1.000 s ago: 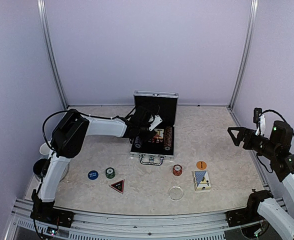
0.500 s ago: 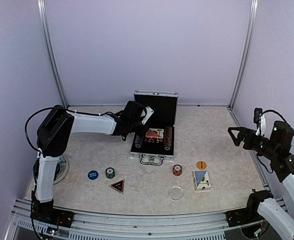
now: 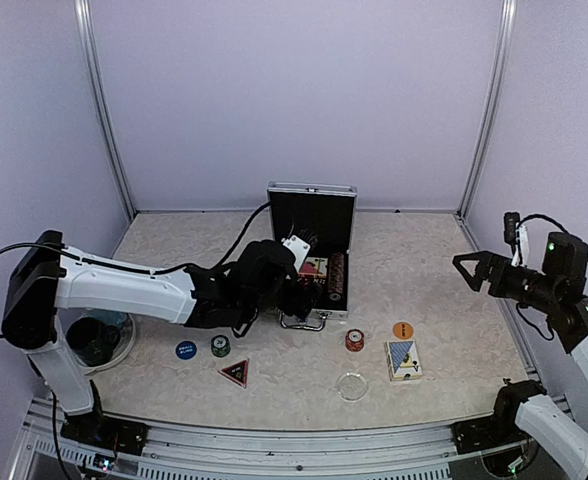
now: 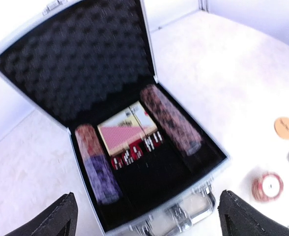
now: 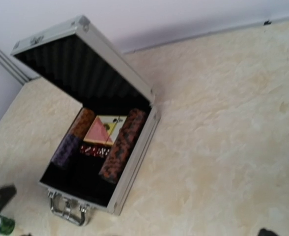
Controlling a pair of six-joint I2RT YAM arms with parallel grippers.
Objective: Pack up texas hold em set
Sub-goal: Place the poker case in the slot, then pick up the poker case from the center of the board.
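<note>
At worktop [image 3: 434,260] centre, open briefcase [image 3: 311,215], chip rows [image 4: 170,118] and one deck [image 4: 127,133] already inside. Near its front, left end effector [image 4: 147,216] spread, empty; right end effector [image 3: 471,268] likewise spread. Yet to pack: second deck [image 3: 404,359], triangle marker [image 3: 234,373], loose chips [image 3: 355,340], buttons [image 3: 185,350].

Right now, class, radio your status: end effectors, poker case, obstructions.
Left end effector open, near case front. Right end effector open, aside. Case open, one deck inside; second deck, chips outside. Nothing blocking lid.

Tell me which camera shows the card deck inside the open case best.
Left wrist: the deck lies close and large between the two chip rows, though slightly blurred. Right wrist shows it smaller, at an angle. Top external shows only a tiny patch.
</note>
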